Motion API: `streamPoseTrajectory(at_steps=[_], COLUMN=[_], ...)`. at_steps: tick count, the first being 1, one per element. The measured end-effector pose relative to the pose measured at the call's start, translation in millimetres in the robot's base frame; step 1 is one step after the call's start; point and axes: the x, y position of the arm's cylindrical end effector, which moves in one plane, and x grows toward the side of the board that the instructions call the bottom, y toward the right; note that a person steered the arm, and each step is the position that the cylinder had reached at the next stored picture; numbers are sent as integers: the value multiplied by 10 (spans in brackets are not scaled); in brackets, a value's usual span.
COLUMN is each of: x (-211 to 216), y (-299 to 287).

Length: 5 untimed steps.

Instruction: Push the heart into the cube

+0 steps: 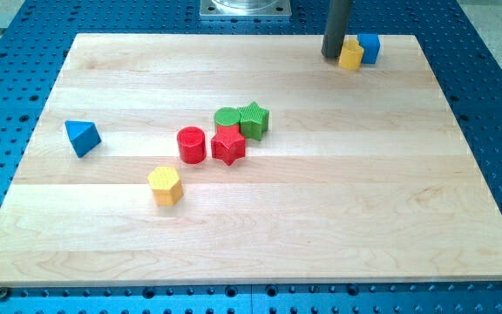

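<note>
Yellow hexagon (166, 185) sits nearest, well apart from my tip (331, 56).

A single camera looks down at a slant from above the table's (260, 235) near edge, facing its far edge. It stands back enough to take in all four corners and the blue perforated base (495, 105) around them.

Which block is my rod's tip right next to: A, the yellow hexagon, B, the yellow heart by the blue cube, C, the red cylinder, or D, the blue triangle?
B: my tip stands against the yellow heart on the view's left side, with the blue cube just beyond, at the board's top right.
</note>
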Motion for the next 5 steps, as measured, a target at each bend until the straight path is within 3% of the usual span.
streamPoseTrajectory(at_steps=[2,5], x=[660,2160], y=[-1792,-2989])
